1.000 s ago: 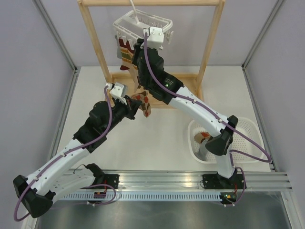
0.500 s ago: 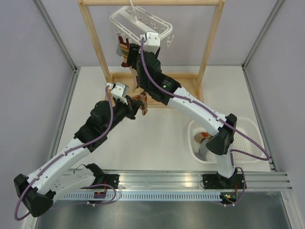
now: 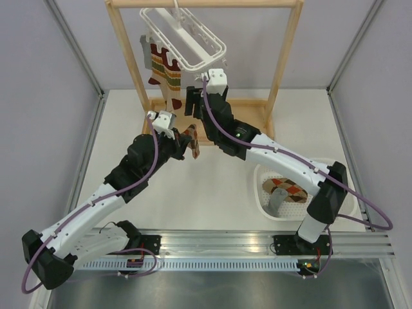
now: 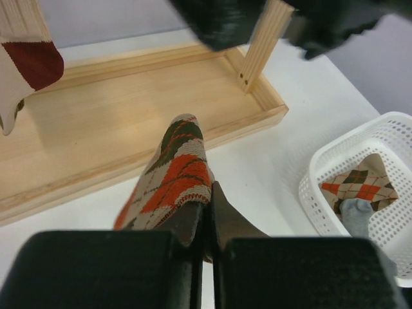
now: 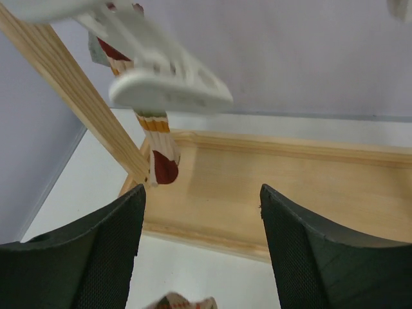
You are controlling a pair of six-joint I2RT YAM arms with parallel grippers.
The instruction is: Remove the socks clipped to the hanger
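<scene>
Lowered from the white plastic hanger [image 5: 170,93], right gripper [image 5: 201,193] gapes empty; left gripper [image 4: 207,206] clamps an orange argyle fabric sock [image 4: 174,174].

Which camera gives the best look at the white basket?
The top external view: much of the basket shows there, with socks inside; the right arm crosses over its right part. The left wrist view catches only part of the basket at the frame's right edge. The right wrist view misses it.
</scene>
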